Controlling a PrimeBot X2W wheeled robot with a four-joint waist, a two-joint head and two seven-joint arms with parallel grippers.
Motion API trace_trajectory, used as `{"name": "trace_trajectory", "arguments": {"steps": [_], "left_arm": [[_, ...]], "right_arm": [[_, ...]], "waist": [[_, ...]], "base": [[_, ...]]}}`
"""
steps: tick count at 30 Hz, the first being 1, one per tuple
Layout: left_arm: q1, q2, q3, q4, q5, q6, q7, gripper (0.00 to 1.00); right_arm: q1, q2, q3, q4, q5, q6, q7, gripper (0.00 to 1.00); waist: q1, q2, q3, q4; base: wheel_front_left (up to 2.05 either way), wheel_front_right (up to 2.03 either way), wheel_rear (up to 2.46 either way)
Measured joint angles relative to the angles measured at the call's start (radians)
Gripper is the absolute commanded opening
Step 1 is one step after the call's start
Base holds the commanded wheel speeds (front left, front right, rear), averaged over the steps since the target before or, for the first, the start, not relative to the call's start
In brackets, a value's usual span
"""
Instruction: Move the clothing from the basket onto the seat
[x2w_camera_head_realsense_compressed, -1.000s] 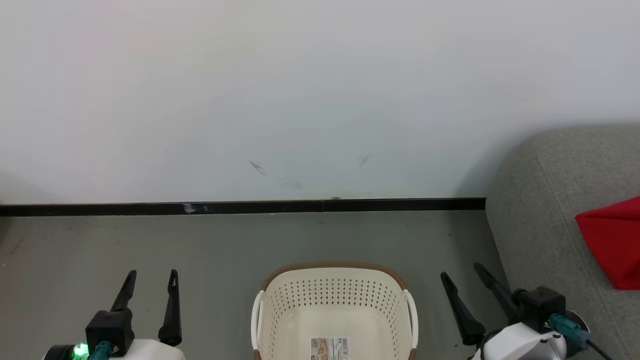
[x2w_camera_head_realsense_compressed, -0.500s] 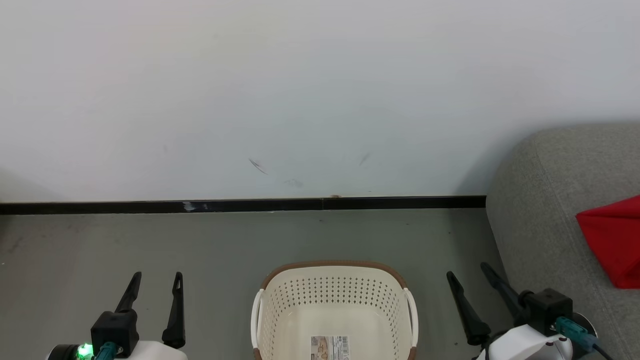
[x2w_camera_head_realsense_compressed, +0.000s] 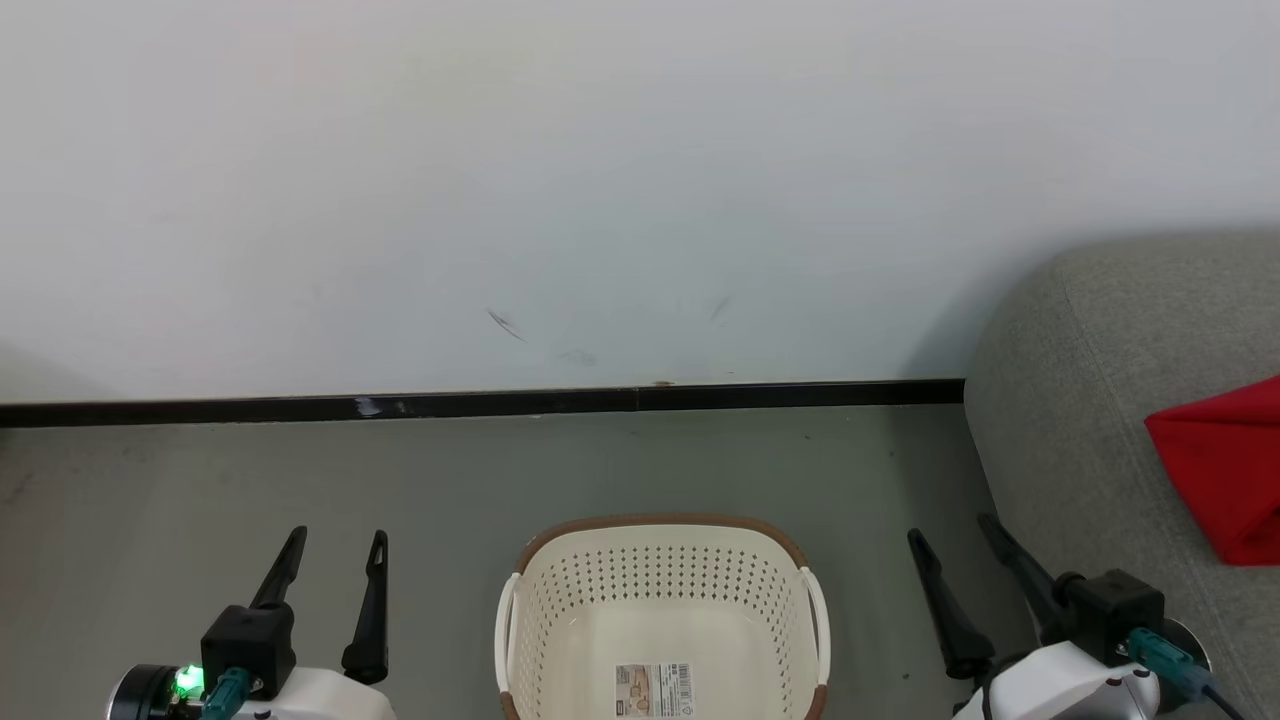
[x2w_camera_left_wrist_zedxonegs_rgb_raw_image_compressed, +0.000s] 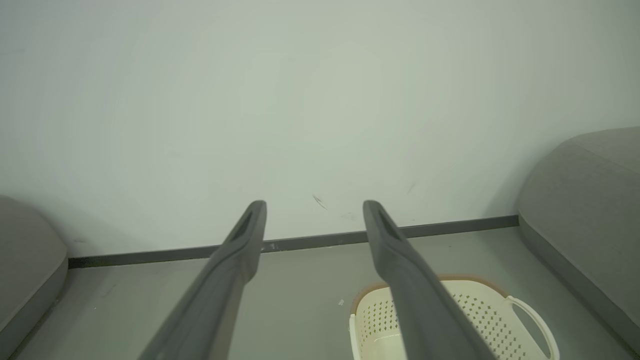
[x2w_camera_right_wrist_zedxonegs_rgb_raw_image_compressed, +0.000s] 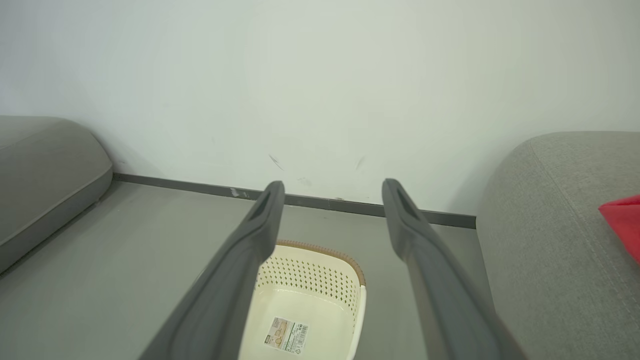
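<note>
Trouble from here looks more likely to come from a wasted or careless motion than from the load itself. The clothing (x2w_camera_head_realsense_compressed: 1220, 470) lies on the seat (x2w_camera_head_realsense_compressed: 1080, 400), a bright red fold at the right edge of the head view. It is partly cut off by the frame, so how close it sits to the cushion's front edge cannot be told. The basket (x2w_camera_head_realsense_compressed: 660, 522) stands on the floor (x2w_camera_head_realsense_compressed: 200, 480) between the two arms. What shows of its inside is bare apart from a paper sticker (x2w_camera_head_realsense_compressed: 655, 690) — its near end is out of frame, so a leftover garment there cannot be ruled out. The left end effector (x2w_camera_head_realsense_compressed: 339, 533) and the right end effector (x2w_camera_head_realsense_compressed: 948, 527) both hover with fingers spread wide and nothing between them, one on each side of the basket and apart from it.

Judged from that, the task looks done or nearly so. One risk is a further dip into the basket: the fingers would close on nothing, or nudge the light plastic wall and slide it across the smooth floor. Another is the right arm — it hangs just beside the flank of the seat, and a sideways swing could rub the upholstery or snag the red cloth and drag it off. Soft fabric slips easily if it overhangs.
</note>
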Motion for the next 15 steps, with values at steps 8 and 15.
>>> {"name": "trace_trajectory", "arguments": {"steps": [8,15], "left_arm": [[-0.009,-0.006,0.002,0.009,-0.002,-0.004,0.000,1.00],[-0.010,-0.007,0.010,0.025,-0.001,-0.004,0.000,1.00]], "right_arm": [[0.007,0.002,0.001,-0.009,-0.006,0.000,0.008,1.00],[0.012,0.002,0.003,-0.018,-0.006,0.000,0.014,1.00]], "waist": [[0.0000,0.0000,0.009,-0.016],[0.0000,0.0000,0.020,-0.031]], "base": [[0.00,0.00,0.00],[0.00,0.00,0.00]]}}
